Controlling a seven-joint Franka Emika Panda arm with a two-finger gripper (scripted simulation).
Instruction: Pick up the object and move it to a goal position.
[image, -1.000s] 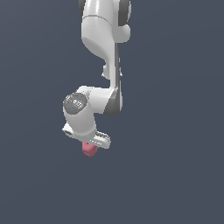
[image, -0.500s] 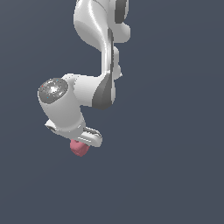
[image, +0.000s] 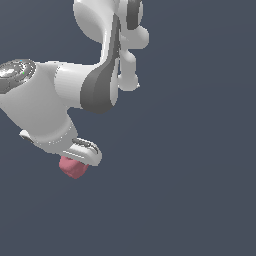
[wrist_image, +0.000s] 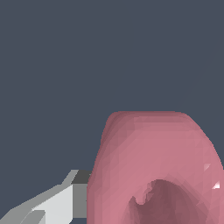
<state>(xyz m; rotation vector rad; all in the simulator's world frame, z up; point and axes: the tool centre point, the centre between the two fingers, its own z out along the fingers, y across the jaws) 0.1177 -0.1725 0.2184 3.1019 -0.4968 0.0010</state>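
Observation:
The pink ring hangs under the white hand of my arm in the exterior view, low at that view's left. It fills much of the wrist view, where its centre hole shows and one grey-white finger lies against its side. My gripper is shut on the ring and holds it in the air against a plain dark background. The other finger is hidden behind the ring.
The arm's large white and grey links fill the upper left of the exterior view. Nothing else shows but a plain dark grey background.
The arm has swung toward the camera and the exterior view's left, growing larger in frame. The pink ring has stayed in the gripper and moved with it.

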